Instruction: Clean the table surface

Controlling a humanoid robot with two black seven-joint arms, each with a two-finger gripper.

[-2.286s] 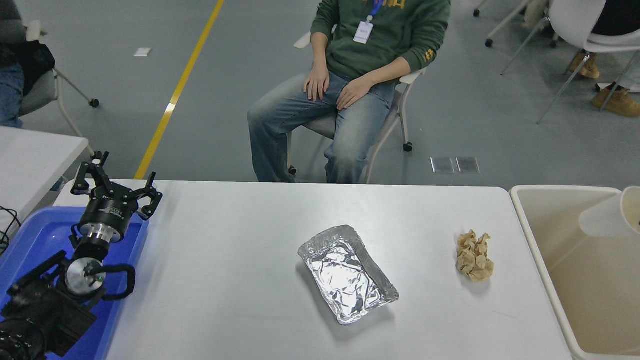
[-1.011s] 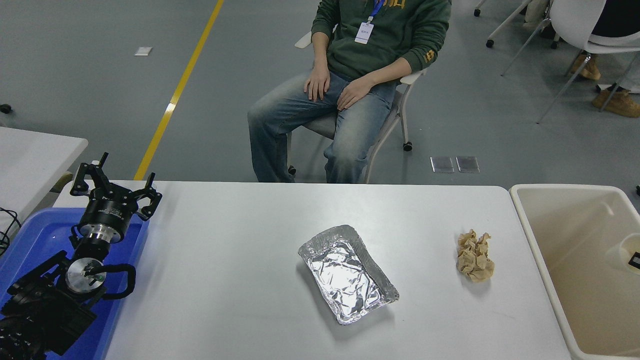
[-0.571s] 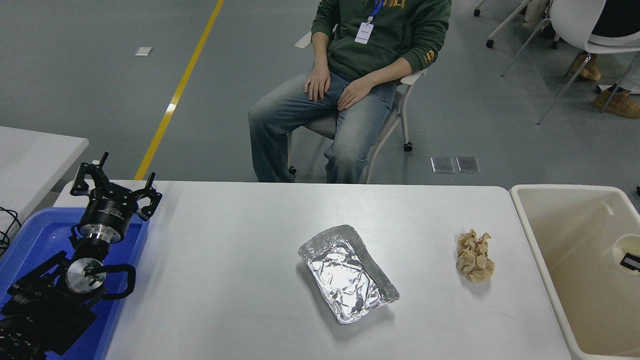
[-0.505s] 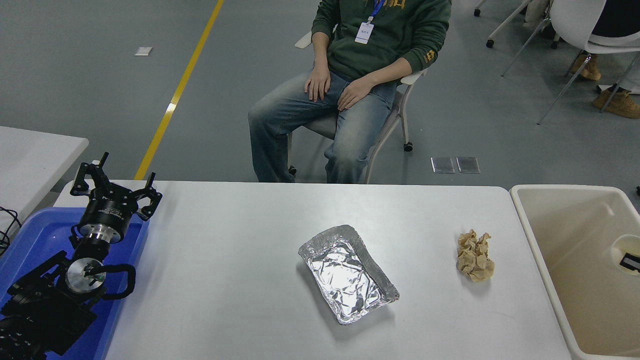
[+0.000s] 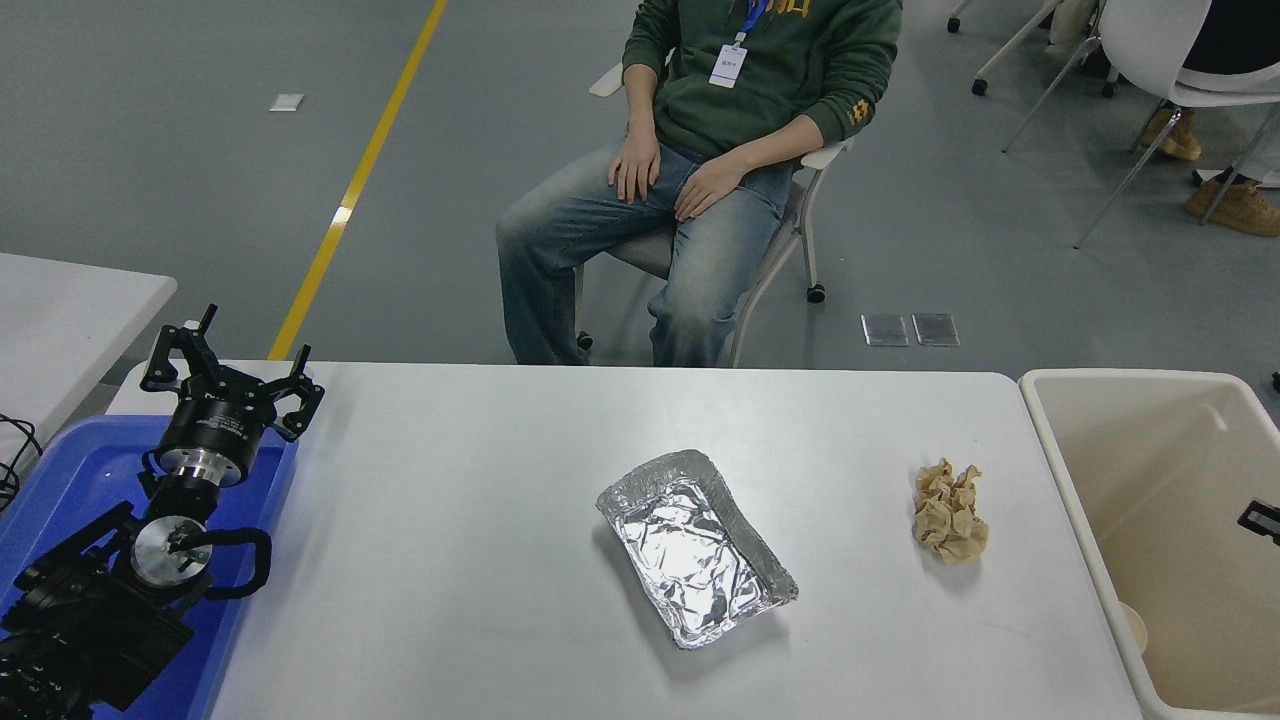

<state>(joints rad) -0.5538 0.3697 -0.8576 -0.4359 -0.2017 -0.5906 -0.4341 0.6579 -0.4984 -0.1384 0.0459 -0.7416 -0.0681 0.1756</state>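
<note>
Because stiff, heavy and fixed in place, no call to lift the surface (image 5: 480, 560): best handled by clearing off the litter on top. Spans nearly the whole width of view, from the blue tray (image 5: 60, 470) at the left edge to the beige bin (image 5: 1060, 470) just beside the right edge. Smooth and matte, so probably easy for light litter to skid across when nudged. Counted on top: one foil tray (image 5: 695, 545) near the middle, a little toward the near edge; one wad of crumpled brown paper (image 5: 948, 511) toward the right edge, well apart from the foil tray. Foil tray likely light, thin and easily dented: better pinched at the rim of a long side than squeezed across. Paper wad likely soft and almost weightless: best pinched across the bulk from above. One left end effector (image 5: 235, 370) parked over the blue tray by the far left corner, fingers spread wide, gripping nothing. Of the right end effector (image 5: 1258, 520), only a small black part visible at the right edge over the bin; cannot tell whether spread or closed. One person (image 5: 740, 110) seated beyond the far edge, hands on thighs.
</note>
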